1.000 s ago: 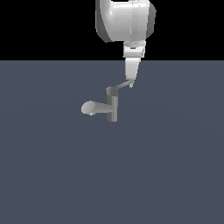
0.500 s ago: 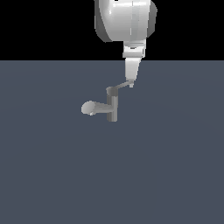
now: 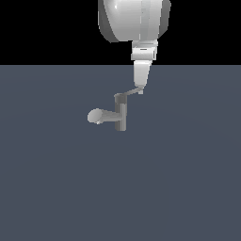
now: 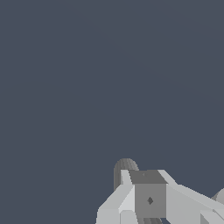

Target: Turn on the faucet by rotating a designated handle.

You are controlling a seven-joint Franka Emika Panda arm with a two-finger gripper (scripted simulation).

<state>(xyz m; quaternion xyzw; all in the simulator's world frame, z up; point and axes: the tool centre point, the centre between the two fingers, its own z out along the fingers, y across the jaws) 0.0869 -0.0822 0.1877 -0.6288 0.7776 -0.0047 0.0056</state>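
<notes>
The faucet (image 3: 120, 114) stands on the dark surface (image 3: 56, 188) near the middle of the exterior view, its post upright and its pale spout (image 3: 97, 116) reaching toward that view's left. The handle (image 3: 131, 92) runs from the post's cap up and toward the exterior view's right, slightly tilted.

The arm (image 3: 134, 21) hangs from above, and the claw (image 3: 140, 89) sits right at the handle's outer end, seemingly touching it. Whether the claw is open or closed cannot be told: the exterior view shows the fingers as one pale block, and the wrist view shows only part of the claw (image 4: 146, 197) with a grey rounded piece behind it, probably part of the faucet

By my reading, the step in hand is the turn itself: contact at the lever's tip looks made or nearly made, and the handle is probably not yet fully rotated, though no frame shows its end position

The next move calls for a sideways sweep along an arc centred on the post, keeping the claw low enough to stay against the thin blade. The tip gives the best leverage, but the blade is narrow, so a straight push could slide off its end
</notes>
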